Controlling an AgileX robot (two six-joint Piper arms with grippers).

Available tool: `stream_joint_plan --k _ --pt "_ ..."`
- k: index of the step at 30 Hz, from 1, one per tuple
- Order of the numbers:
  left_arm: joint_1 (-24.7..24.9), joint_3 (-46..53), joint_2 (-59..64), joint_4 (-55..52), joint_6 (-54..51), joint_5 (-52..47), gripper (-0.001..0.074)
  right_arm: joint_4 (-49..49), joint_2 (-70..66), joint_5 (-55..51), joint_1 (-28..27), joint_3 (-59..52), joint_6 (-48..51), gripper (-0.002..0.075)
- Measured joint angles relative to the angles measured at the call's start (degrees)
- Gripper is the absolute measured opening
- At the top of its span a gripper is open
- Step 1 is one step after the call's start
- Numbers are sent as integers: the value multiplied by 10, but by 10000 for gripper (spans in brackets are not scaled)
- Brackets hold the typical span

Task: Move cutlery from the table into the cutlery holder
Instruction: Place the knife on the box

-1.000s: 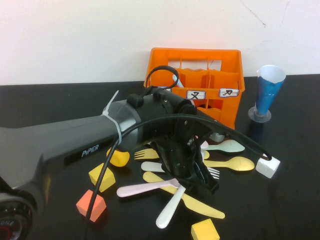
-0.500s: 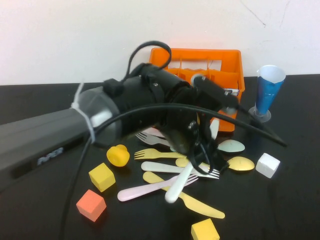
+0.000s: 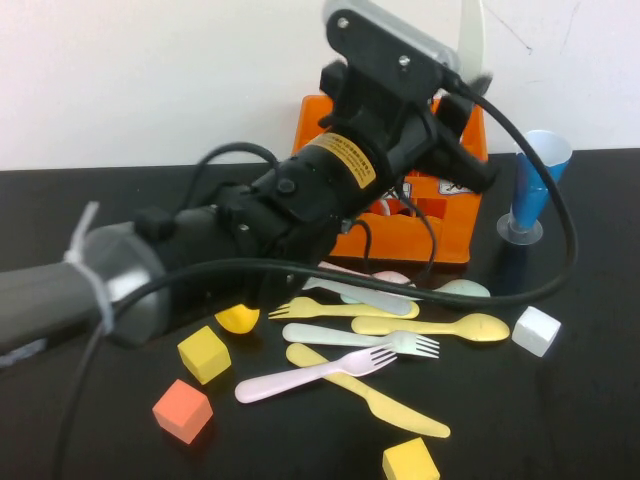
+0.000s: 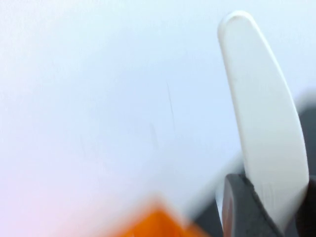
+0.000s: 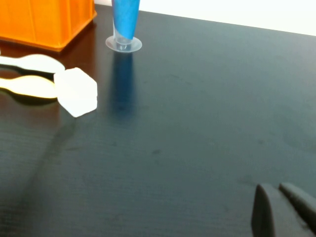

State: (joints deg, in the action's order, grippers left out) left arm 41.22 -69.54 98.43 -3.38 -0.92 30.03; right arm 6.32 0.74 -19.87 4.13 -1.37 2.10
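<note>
My left gripper (image 3: 468, 88) is raised high over the orange cutlery holder (image 3: 452, 228), shut on a whitish utensil (image 3: 470, 35) that points straight up. In the left wrist view the utensil (image 4: 261, 113) stands between the dark fingers (image 4: 242, 207), with the holder's orange edge (image 4: 158, 222) below. On the table in front of the holder lie a yellow spoon (image 3: 440, 326), yellow fork (image 3: 340, 309), yellow knife (image 3: 375, 395), pink fork (image 3: 310, 373), whitish fork (image 3: 360, 338) and mint spoon (image 3: 462, 290). My right gripper (image 5: 279, 207) is shut, low over bare table, out of the high view.
A blue cone cup (image 3: 535, 190) stands right of the holder, with a white cube (image 3: 536, 330) in front of it. Yellow cubes (image 3: 204, 353) (image 3: 410, 462), an orange cube (image 3: 183, 410) and a yellow duck (image 3: 237, 318) lie at the front left. My left arm hides much of the holder.
My left gripper has lifted the whitish utensil off the table and swung it up and back, from among the cutlery to above the holder, turning it upright.
</note>
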Motion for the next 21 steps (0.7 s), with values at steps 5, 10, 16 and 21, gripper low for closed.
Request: stream_joint_plan --k 5,10,16,21 --pt "-9 -28 68 29 2 133 199 0 0 0 0 0 0 -3" --pt "-22 -80 151 40 2 145 199 0 0 0 0 0 0 -3" --pt "-27 -111 200 43 -3 103 216 0 0 0 0 0 0 -3" --pt "-27 -115 191 34 -16 65 356 0 0 0 0 0 0 -3"
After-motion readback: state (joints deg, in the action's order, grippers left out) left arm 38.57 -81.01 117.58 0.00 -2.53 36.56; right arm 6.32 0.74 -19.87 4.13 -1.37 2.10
